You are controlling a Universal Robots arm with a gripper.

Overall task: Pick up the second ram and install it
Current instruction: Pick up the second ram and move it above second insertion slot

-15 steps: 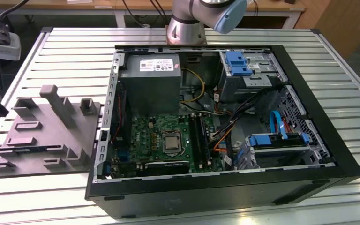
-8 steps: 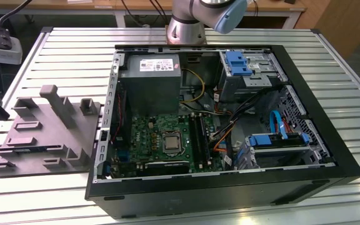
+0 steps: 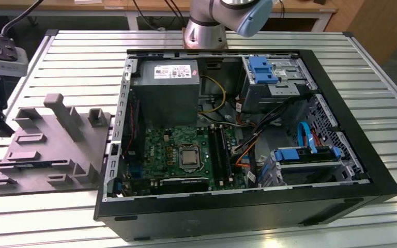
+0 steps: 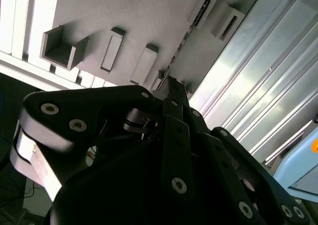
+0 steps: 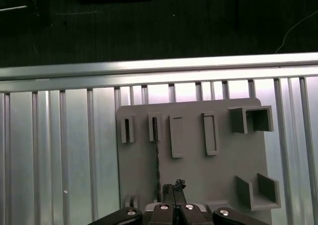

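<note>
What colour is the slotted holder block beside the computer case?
Plain grey; the holder block shows best in the exterior view.

Fixture (image 3: 47, 150) beside case (image 3: 254, 212), both on table (image 3: 81, 57)

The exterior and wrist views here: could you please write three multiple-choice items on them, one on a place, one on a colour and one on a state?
1. In the exterior view, where is the grey holder relative to the computer case?
A. inside it
B. on the exterior view's left of it
C. on the exterior view's right of it

2. What colour are the drive clips in the case?
A. red
B. white
C. blue

3. How is the second ram placed?
A. on edge in the grey holder, by the gripper
B. flat on the table
C. seated in a motherboard slot

Key: 1 B, the holder lies outside the case on that side; 2 C, the clips are blue plastic; 3 A, the first wrist view shows its thin edge running along the holder.
</note>
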